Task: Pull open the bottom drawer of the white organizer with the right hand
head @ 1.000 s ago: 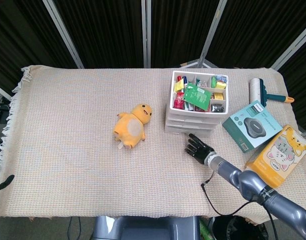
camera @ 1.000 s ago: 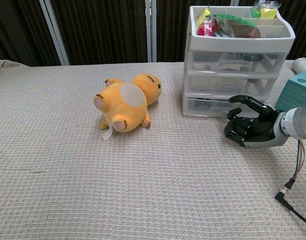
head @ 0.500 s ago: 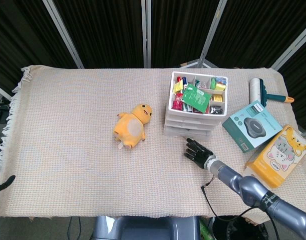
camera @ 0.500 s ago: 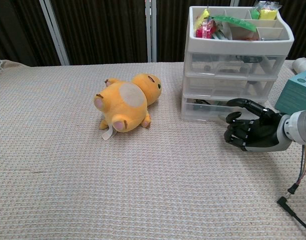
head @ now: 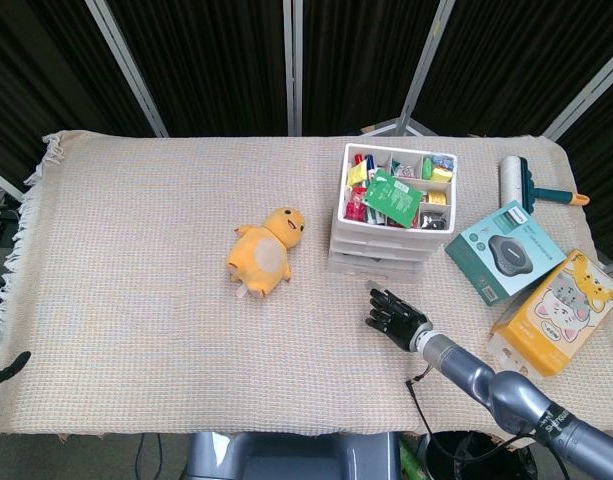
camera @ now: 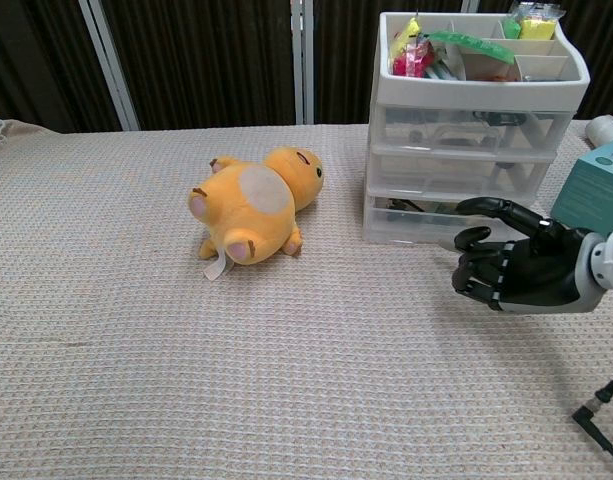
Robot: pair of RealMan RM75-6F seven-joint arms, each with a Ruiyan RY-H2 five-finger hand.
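The white organizer stands at the back right of the table, its top tray full of colourful packets. Its bottom drawer juts out a little past the drawers above. My right hand hovers low over the cloth just in front of that drawer. Its fingers are loosely curved and apart with nothing in them, and in the head view a small gap separates them from the drawer front. Only a dark tip of my left hand shows at the table's left edge.
A yellow plush toy lies left of the organizer. A teal box, an orange cat box and a lint roller sit to the right. A black cable hangs by my right forearm.
My right hand has drawn back from the organizer towards the table's front edge. The bottom drawer front came forward slightly, and the organizer shifted a little.
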